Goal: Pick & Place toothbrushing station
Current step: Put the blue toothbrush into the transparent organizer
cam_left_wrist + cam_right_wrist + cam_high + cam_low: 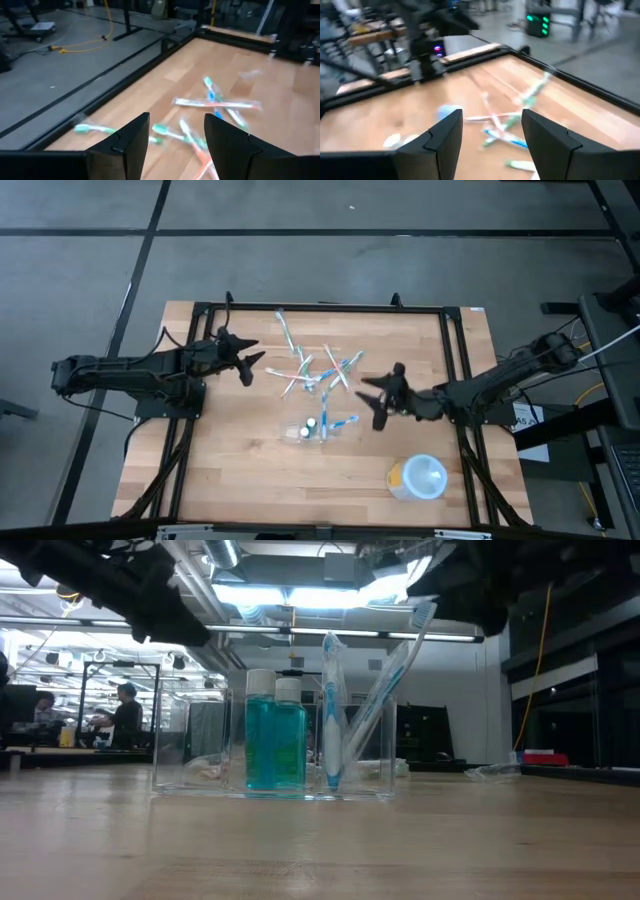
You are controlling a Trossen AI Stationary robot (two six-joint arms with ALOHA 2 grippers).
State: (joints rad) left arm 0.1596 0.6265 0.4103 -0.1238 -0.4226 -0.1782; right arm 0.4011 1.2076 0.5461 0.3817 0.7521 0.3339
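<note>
You see the toothbrushing station (318, 428) mid-desk (230, 470), well clear of every edge (loose toothbrushes (310, 370) lie behind it), with left claw (250, 360) and right claw (372, 402) both spread, holding nothing.

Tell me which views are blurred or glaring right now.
Both wrist views are motion-smeared: the loose toothbrushes streak. The low view is sharp on the toothbrushing station, though ceiling lights glare behind it. The high view is clean, evenly lit.
</note>
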